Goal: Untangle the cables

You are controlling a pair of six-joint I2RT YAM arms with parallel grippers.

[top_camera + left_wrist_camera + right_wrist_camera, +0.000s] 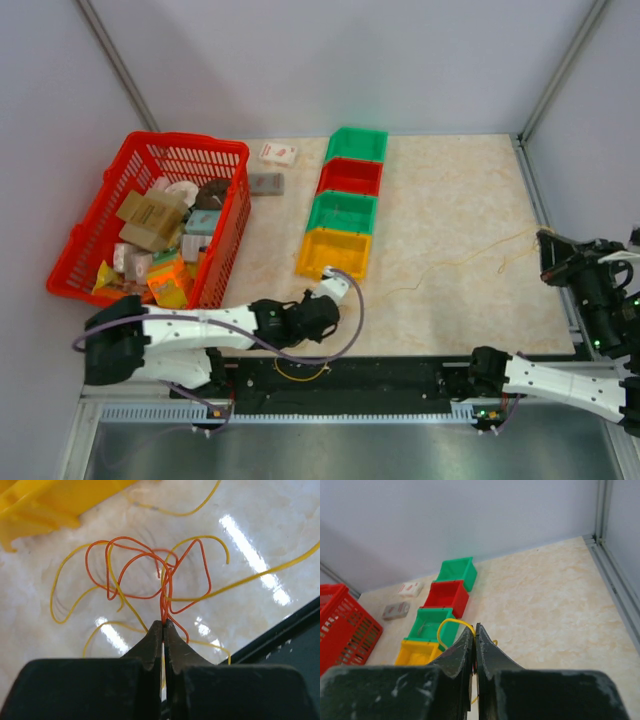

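Top view with both wrist views. My left tool [163, 625] is pressed together on the orange cable [165, 597], clamping a bunched stem from which several loops fan out toward 12 o'clock over the bench [280, 510]. Yellow strands [270, 571] thread through and around these orange loops, and I cannot tell which of them pass over and which under. From the tangle, the yellow bin [45, 500] lies at 11 o'clock and a black rail [295, 640] at 4 o'clock. In the top view this arm reaches along the near edge from 8 o'clock, its tool just beside the yellow bin. That bin is the nearest of a row of four, with a green bin [341, 213], a red bin [349, 177] and a second green bin [357, 145] following toward 12 o'clock. A red basket [232, 220] filled with packets stands at 9 o'clock of the row. A long yellow cable [470, 259] crosses the bench toward 2 o'clock and ends at my right tool [474, 630], at the 3 o'clock edge. That tool is closed on the cable, and in its wrist view a yellow loop arcs out of the tips toward 10 o'clock.
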